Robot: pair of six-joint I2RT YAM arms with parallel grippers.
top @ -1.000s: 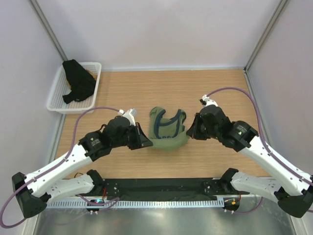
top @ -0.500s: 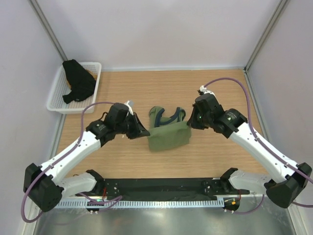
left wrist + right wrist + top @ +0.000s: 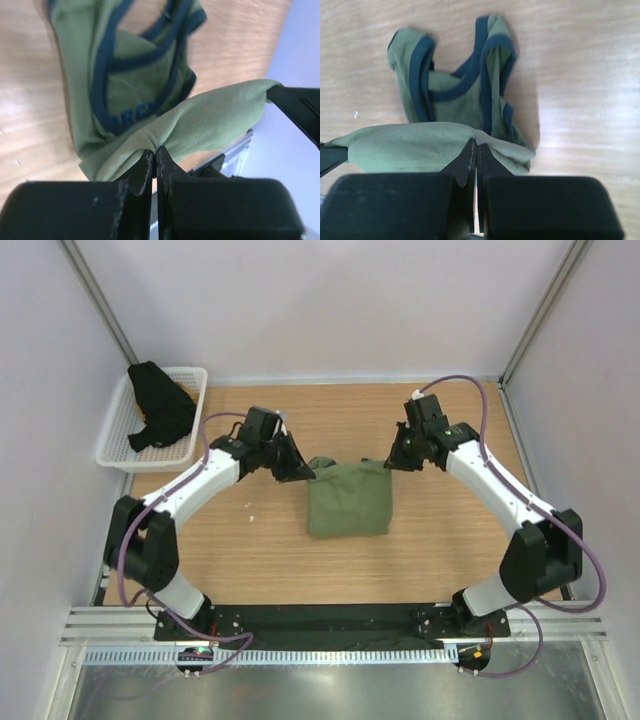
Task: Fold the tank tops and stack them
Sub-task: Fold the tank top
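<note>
The olive green tank top (image 3: pixel 348 500) lies mid-table, its hem edge lifted and drawn toward the far side over the navy-trimmed straps. My left gripper (image 3: pixel 308 474) is shut on the cloth's left hem corner; the left wrist view shows the pinched green cloth (image 3: pixel 200 122) above the chest lettering. My right gripper (image 3: pixel 392 462) is shut on the right hem corner; the right wrist view shows the held fold (image 3: pixel 415 145) over the straps. The black tank top (image 3: pixel 160 415) lies bunched in the white basket (image 3: pixel 196 380) at the far left.
The wooden table (image 3: pixel 450 550) is bounded by white walls at the back and sides. A black rail with the arm bases (image 3: pixel 330 625) runs along the near edge. The basket stands against the left wall.
Both grippers have carried the green top's hem away from the arm bases, toward the far side, folding it over the strap end. The arms have stretched out farther.
</note>
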